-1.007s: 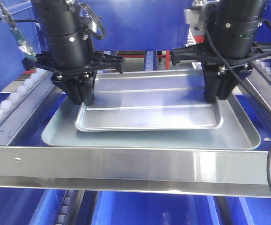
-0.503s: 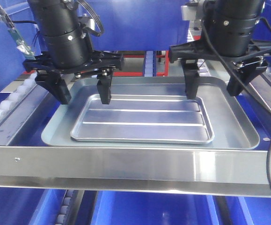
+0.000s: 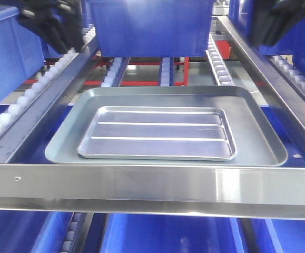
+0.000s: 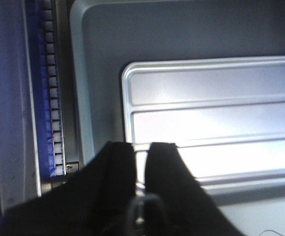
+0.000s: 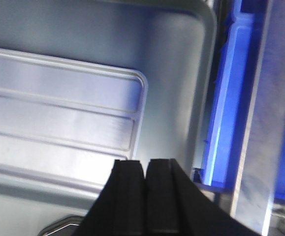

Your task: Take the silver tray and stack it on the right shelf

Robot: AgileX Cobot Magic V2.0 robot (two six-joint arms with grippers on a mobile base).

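On the shelf (image 3: pixel 141 187), behind its shiny front bar, lies the tray (image 3: pixel 157 133), flat and nested inside the big tray (image 3: pixel 257 132), nearer that tray's front-left than its back-right. Half a second ago hung over both short ends with fingers spread; now pulled up and away, blurred at the top corners of the front view: left hand (image 3: pixel 52 23) above the left roller rail (image 3: pixel 20 105), right hand (image 3: pixel 278 21) above the right side. Free of any grip, then, and resting where the task wants it, so judged as stacked and the work all but finished, with only the retreat left. Seen from the wrists, left hand (image 4: pixel 141 150) with fingers drawn nearly together, a thin slit between, holding nothing, hovering over the tray's left end; right hand (image 5: pixel 144 167) likewise closed up to a narrow gap, empty, above the bare floor of the big tray just right of the tray's corner. Long axis running left to right, parallel to the front bar; ribs along the same line; short ends facing the two roller rails. Rim up, floor level, no tilt visible. Blue bins (image 3: pixel 147 26) behind and below.
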